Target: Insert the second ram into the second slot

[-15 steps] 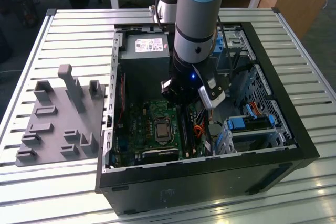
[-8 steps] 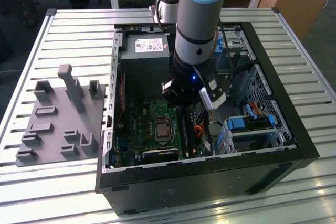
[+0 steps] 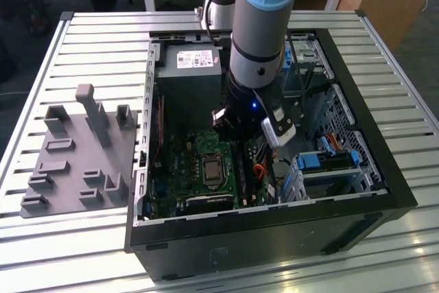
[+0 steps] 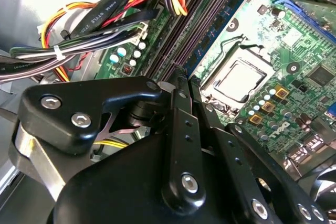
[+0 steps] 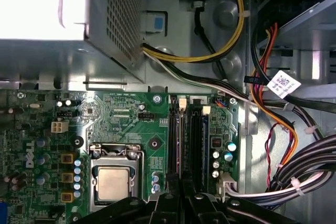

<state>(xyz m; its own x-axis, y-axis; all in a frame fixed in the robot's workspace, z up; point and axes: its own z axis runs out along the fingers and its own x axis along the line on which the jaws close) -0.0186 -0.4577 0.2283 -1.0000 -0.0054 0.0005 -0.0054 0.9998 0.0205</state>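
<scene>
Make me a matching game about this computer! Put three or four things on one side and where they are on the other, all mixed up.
Things:
1. tool
2. processor
3. grey tray
4. power supply

Places:
A. on the slatted table, outside the case
B. in a metal frame on the green board
C. over the long memory slots
D. boxed in a corner of the case, white label on top

Pairs: 1-C, 2-B, 3-A, 4-D
</scene>
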